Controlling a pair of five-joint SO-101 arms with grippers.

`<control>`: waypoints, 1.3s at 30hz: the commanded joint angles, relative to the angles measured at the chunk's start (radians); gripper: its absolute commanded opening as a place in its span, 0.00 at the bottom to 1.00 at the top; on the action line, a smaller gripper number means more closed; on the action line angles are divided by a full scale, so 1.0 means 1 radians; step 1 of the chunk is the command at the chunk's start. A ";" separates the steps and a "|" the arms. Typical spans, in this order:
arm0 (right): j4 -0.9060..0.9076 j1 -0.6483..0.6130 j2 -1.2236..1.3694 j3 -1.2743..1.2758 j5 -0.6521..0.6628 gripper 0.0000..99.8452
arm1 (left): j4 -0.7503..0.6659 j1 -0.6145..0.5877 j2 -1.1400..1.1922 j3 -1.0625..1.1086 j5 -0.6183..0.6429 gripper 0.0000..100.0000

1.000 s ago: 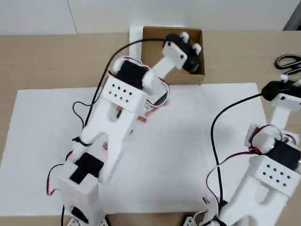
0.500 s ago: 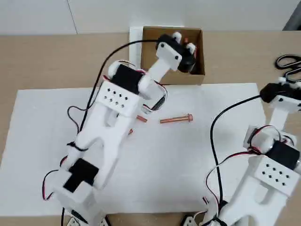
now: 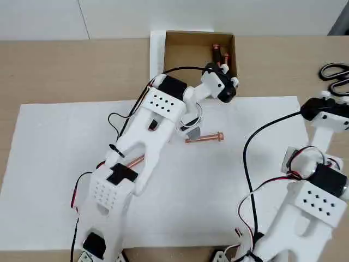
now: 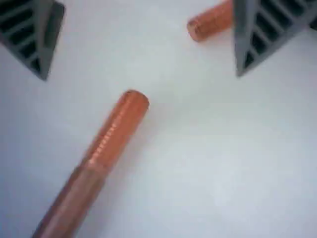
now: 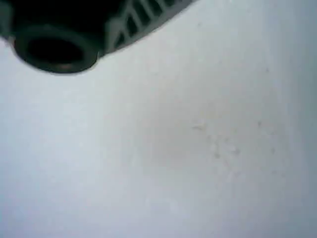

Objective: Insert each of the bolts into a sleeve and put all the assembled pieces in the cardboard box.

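Left hand [image 4: 141, 73] hangs open over a bolt [image 4: 106, 144] just before the cardboard box [image 3: 173, 54], seemingly to grab it; right hand's [image 3: 326, 112] state I can't tell.

Copper bolt [image 4: 111, 144]: lies flat, threaded tip pointing into the gap between the spread fingers [image 4: 262, 29] of the left gripper [image 4: 141, 73], touching neither. Second threaded end [image 4: 208, 22] sits just beside one finger. Cardboard box [image 3: 174, 54]: open, copper pieces [image 3: 221, 54] inside.

White plastic left arm [image 3: 143, 150] and right arm [image 3: 313, 204] carry black servos [image 3: 173, 86], black cables [image 3: 245, 153], red wiring [image 3: 271, 183], panels [image 3: 163, 102] of small round holes, plus ribbed grey fingers [image 4: 262, 34].
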 commanded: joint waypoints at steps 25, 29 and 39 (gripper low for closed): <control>0.007 0.142 -0.025 -0.049 0.009 0.00 | -0.018 0.137 0.330 -0.404 -0.109 0.23; 0.007 0.142 -0.025 -0.048 0.009 0.00 | -0.018 0.137 0.387 -0.464 -0.104 0.23; 0.007 0.142 -0.025 -0.044 0.009 0.00 | -0.009 0.150 0.499 -0.585 -0.049 0.15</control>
